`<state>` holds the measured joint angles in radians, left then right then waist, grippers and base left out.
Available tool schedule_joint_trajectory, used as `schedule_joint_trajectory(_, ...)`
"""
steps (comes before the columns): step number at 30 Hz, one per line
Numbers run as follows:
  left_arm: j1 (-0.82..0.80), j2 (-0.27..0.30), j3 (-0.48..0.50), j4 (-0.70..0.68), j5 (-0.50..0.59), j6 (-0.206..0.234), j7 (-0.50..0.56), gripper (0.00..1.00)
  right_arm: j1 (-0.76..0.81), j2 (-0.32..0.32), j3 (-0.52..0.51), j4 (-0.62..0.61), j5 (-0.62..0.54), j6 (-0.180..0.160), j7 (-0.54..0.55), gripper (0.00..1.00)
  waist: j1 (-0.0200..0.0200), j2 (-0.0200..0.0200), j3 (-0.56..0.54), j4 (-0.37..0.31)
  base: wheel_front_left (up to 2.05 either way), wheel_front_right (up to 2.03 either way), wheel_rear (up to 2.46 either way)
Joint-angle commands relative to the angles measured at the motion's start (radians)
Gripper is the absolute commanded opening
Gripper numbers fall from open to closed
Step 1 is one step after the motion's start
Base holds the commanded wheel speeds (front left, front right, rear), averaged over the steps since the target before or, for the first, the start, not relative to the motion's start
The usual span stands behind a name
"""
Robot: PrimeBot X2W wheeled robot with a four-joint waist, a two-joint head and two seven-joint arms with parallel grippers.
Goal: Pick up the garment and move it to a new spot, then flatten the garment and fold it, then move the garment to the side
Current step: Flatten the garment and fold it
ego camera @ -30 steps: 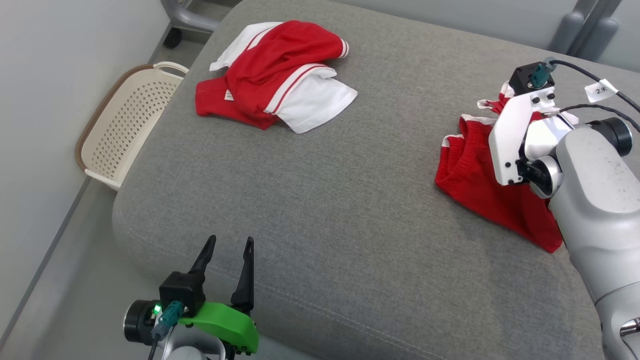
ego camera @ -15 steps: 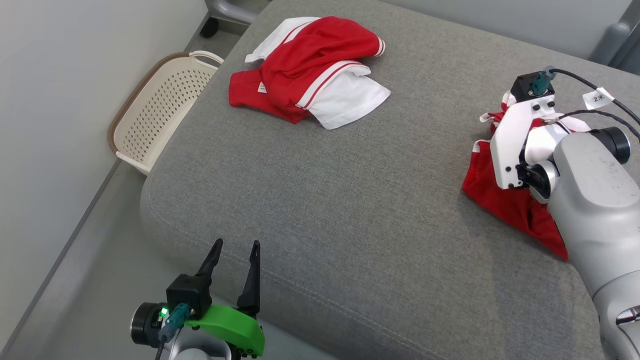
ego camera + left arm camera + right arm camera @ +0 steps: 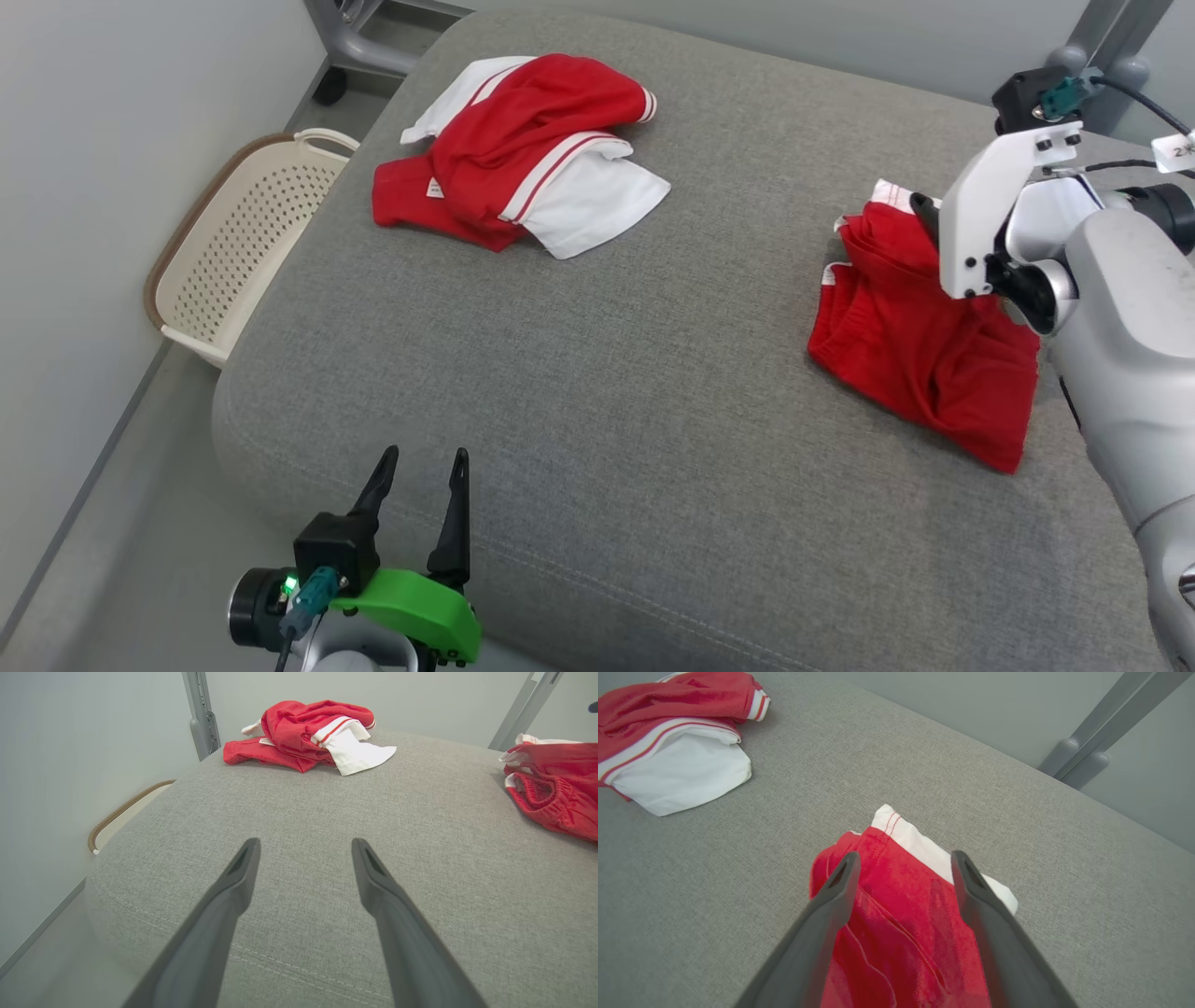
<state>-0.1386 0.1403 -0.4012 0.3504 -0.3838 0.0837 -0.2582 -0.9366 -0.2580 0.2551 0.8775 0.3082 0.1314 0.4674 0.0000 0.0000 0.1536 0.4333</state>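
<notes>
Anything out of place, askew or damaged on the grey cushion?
Nothing damaged or spilled. The red shorts lie rumpled, not flat, under the open right gripper; the red-and-white garment is a crumpled heap far left on the cushion.

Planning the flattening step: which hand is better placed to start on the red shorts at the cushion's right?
Right. The right hand hangs open directly over the red shorts; the left hand sits open at the near left edge of the cushion, well apart from them.

Seat: broad grey woven-fabric cushion [image 3: 597, 392], across the centre.
Wall: pale grey wall [image 3: 103, 121], left edge.
Floor: smooth grey floor [image 3: 131, 541], lower left.
Basket: cream perforated plastic basket [image 3: 233, 233], mid-left.
</notes>
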Motion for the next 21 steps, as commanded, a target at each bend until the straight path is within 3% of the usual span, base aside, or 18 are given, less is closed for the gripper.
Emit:
schedule_joint_trajectory(1,0.013,0.007,0.001,-0.003,-0.004,0.005,-0.008,1.0,0.018,-0.023,-0.001,-0.004,0.01,-0.001,-0.014,1.0,0.0,0.0,-0.025,-0.034,0.0,0.0,0.0)
schedule_joint_trajectory(7,0.022,0.018,0.004,-0.013,-0.011,0.012,-0.006,1.0,0.102,-0.087,-0.022,-0.013,0.021,-0.001,-0.06,1.0,0.0,0.0,-0.042,-0.073,0.0,0.0,0.0)
schedule_joint_trajectory(9,0.024,0.022,0.005,-0.019,-0.013,0.012,-0.006,1.0,0.132,-0.089,-0.032,-0.015,0.019,-0.001,-0.076,0.38,0.0,0.0,-0.037,-0.079,0.0,0.0,0.0)
schedule_joint_trajectory(10,0.024,0.023,0.005,-0.022,-0.013,0.013,-0.006,1.0,0.144,-0.088,-0.036,-0.017,0.018,-0.001,-0.085,0.16,0.0,0.0,-0.035,-0.082,0.0,0.0,0.0)
schedule_joint_trajectory(11,0.023,0.024,0.005,-0.025,-0.013,0.014,-0.006,1.0,0.158,-0.083,-0.039,-0.017,0.018,-0.001,-0.092,0.0,0.0,0.0,-0.032,-0.083,0.0,0.0,0.0)
schedule_joint_trajectory(21,0.011,0.031,-0.002,-0.036,-0.014,0.016,-0.002,1.0,0.238,-0.022,-0.046,-0.006,-0.002,-0.001,-0.133,0.0,0.0,0.0,-0.008,-0.075,0.0,0.0,0.0)
